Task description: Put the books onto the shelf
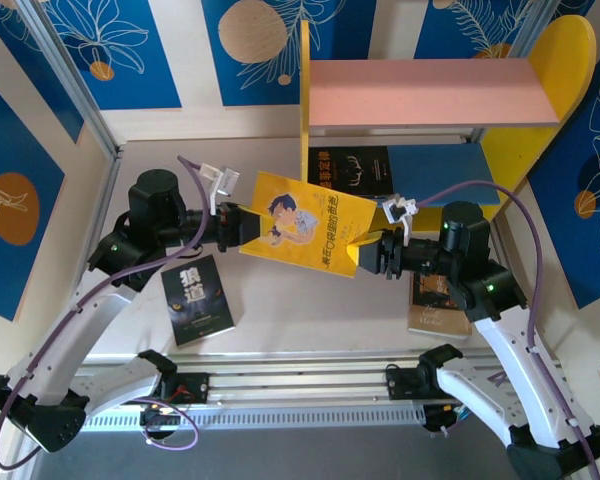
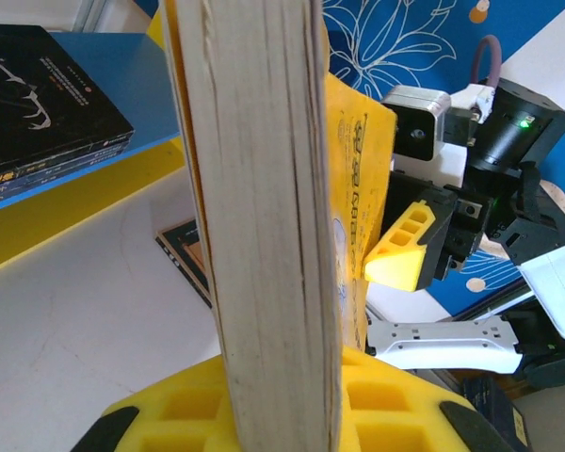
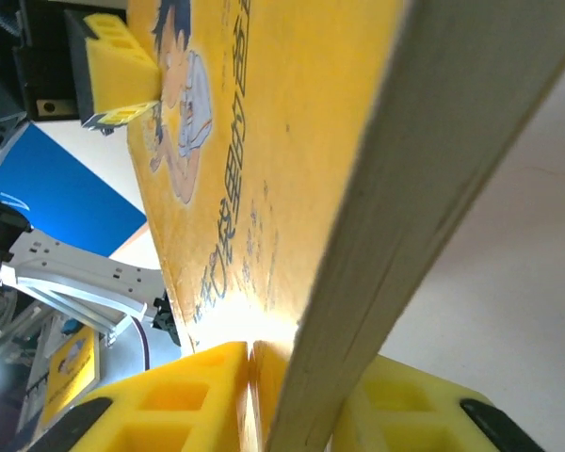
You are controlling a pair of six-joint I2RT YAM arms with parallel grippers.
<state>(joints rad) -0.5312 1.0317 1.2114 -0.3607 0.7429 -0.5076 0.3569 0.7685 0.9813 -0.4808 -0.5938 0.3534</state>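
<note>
The bright yellow cartoon-cover paperback (image 1: 305,232) is hanging tilted above the middle of the table (image 1: 300,330). The left fingers (image 1: 236,226) are clenching its left edge; the right fingers (image 1: 361,251) are open loosely around its right edge. The two-tier wooden shelf with yellow sides (image 1: 430,92) is standing at the far right corner, with dark paperbacks (image 1: 348,170) lying on its blue lower board (image 1: 435,165). A black paperback (image 1: 198,300) is lying near the near left corner, and a brown paperback (image 1: 432,305) is lying near the right edge.

On your yellow book (image 1: 302,222) the cover is glossy and the page edge is matt, slightly rough paper. The left end effector (image 1: 240,228) and right end effector (image 1: 358,249) around it carry matt yellow plastic pads (image 2: 400,256). Behind the book, the shelf (image 1: 430,92) has smooth, matt boards.
</note>
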